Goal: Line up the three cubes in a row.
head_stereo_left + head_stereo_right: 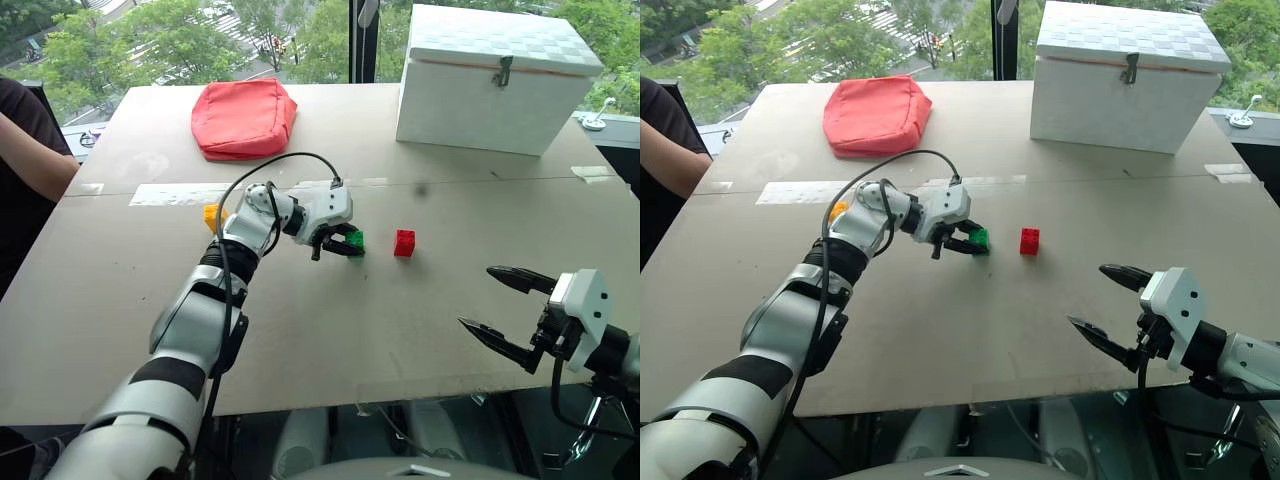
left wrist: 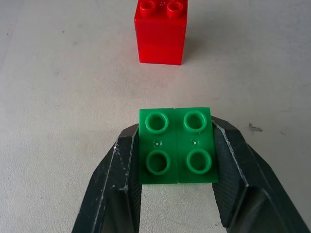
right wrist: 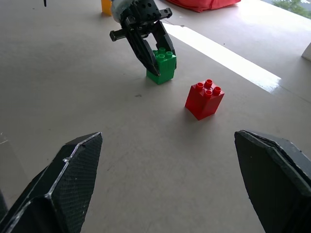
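Surface: tan table [image 1: 330, 340], wide bare stretch across its near half up to the front edge.
Far edge: red pouch [image 1: 244, 116] and white box [image 1: 495, 80], well apart from the bricks.
Left gripper [image 1: 340, 245]: clamped on the green cube [image 2: 176, 145], one finger on each side, at the table's middle.
Red cube [image 1: 404, 243]: just beside the green one, a gap between them.
Yellow cube [image 1: 211, 216]: behind the left arm, partly hidden.
Right gripper [image 1: 505, 312]: fingers spread wide, holding nothing, over the near right edge.
Left side: a person's arm [image 1: 35, 150] by the table edge.
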Robot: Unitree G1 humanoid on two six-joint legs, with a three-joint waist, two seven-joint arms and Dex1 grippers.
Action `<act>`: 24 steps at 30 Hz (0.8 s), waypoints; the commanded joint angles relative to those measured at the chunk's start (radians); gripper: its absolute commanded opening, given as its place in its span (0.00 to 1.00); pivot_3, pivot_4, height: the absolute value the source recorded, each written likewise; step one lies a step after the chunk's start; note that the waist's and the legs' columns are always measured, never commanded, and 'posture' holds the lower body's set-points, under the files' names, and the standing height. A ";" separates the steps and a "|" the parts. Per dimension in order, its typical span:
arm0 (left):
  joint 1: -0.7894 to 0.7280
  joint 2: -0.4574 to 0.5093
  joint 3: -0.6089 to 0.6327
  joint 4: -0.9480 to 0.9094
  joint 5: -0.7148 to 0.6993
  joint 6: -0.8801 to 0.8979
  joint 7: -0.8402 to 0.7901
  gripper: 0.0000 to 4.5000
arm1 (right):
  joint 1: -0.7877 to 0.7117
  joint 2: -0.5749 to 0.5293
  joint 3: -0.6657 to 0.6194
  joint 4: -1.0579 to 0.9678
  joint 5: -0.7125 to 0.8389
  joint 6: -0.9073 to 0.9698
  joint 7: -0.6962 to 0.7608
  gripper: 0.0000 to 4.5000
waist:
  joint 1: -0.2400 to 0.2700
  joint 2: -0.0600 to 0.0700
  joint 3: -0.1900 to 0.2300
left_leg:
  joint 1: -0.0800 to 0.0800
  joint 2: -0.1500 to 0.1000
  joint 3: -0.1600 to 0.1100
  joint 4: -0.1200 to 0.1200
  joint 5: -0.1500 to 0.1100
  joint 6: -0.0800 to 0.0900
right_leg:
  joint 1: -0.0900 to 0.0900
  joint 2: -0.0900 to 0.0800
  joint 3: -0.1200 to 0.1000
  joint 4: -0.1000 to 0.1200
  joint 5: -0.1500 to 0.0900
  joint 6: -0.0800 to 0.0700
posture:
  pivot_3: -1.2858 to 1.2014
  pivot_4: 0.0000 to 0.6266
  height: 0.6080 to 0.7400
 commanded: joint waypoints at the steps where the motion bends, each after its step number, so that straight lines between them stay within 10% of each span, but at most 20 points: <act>1: -0.029 -0.004 0.012 0.036 0.023 -0.048 -0.002 0.29 | -0.002 -0.009 -0.027 -0.043 0.013 -0.002 -0.014 1.00 | 0.000 0.000 0.000 | 0.000 0.000 0.000 0.000 0.000 0.000 | 0.000 0.000 0.000 0.000 0.000 0.000 | 0.52 0.24 1.00; 7: -0.041 -0.002 0.034 0.066 0.028 -0.075 0.007 0.88 | -0.012 -0.020 -0.010 -0.038 0.012 -0.003 -0.013 1.00 | -0.001 0.000 0.000 | 0.000 0.000 -0.001 0.001 0.000 0.000 | 0.000 0.000 0.000 0.000 0.000 0.000 | 0.52 0.24 1.00; 17: 0.198 0.227 0.303 -0.506 -0.218 0.386 0.045 0.88 | -0.099 -0.011 0.057 -0.008 0.060 -0.012 0.008 1.00 | -0.026 0.000 0.000 | 0.001 0.004 -0.004 0.000 0.000 0.000 | 0.000 0.000 0.000 0.002 0.000 0.000 | 0.52 0.24 1.00; 24: 0.373 0.280 0.569 -0.734 -0.171 0.657 0.597 0.88 | -0.172 0.009 0.109 0.047 0.069 -0.037 0.030 1.00 | -0.016 -0.001 0.000 | 0.002 0.004 -0.006 0.001 0.000 0.000 | 0.001 0.000 -0.001 0.002 0.000 0.000 | 0.52 0.24 1.00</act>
